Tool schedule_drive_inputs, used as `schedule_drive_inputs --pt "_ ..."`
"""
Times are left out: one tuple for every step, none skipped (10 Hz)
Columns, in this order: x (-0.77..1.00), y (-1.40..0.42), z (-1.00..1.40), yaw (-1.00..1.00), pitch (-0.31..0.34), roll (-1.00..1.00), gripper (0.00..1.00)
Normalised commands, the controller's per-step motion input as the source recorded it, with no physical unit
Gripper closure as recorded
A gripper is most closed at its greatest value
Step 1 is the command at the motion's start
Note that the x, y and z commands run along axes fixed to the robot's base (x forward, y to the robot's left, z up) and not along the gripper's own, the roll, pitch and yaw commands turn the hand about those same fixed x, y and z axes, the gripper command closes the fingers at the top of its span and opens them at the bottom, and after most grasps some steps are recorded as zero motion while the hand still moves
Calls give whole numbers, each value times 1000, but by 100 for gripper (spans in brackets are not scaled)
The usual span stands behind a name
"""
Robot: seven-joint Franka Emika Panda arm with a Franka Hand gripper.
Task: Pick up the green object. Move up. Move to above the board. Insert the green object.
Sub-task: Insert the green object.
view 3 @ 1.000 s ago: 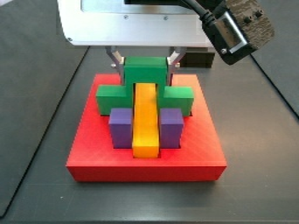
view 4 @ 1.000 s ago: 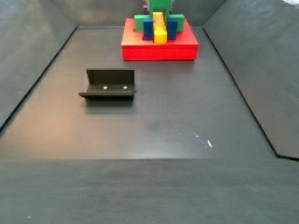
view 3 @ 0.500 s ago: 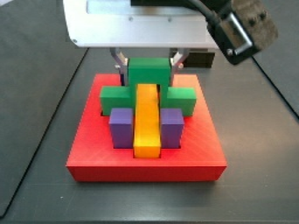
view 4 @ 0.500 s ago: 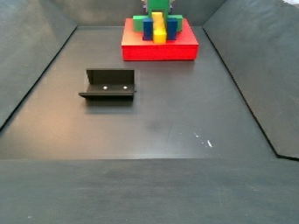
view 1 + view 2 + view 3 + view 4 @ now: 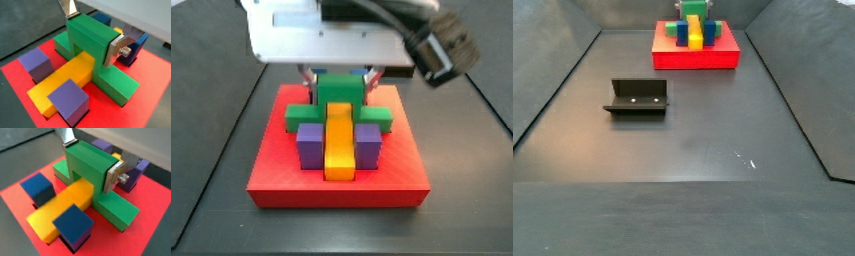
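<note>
Wrist views: gripper clamped on green object over the bar

Both wrist views show the gripper [image 5: 90, 35] closed on the raised middle of the green object [image 5: 93, 42], one silver finger [image 5: 120, 46] flat against each side. The green object straddles the yellow bar [image 5: 63, 82], its two low legs resting on the board [image 5: 143, 107] to either side. Purple and blue blocks [image 5: 75, 223] stand beside the bar, just apart from the legs.

In a side view the gripper [image 5: 338, 72] hangs under the white wrist housing [image 5: 325, 35] over the middle of the board [image 5: 338, 185], the green object [image 5: 338, 100] between its fingers. In a side view the board [image 5: 696, 55] lies at the far end of the surface [image 5: 700, 140], well apart from the fixture [image 5: 637, 98].
</note>
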Motion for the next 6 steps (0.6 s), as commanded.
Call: schedule_drive_inputs --pt "0 0 -474 0 -79 50 100" --pt "0 0 -503 0 -79 57 100" --pt "0 0 -540 0 -84 74 100" --pt "-46 -11 -486 0 -51 109 100" --pt "0 0 0 0 0 4 100" --pt "0 0 0 0 0 0 100"
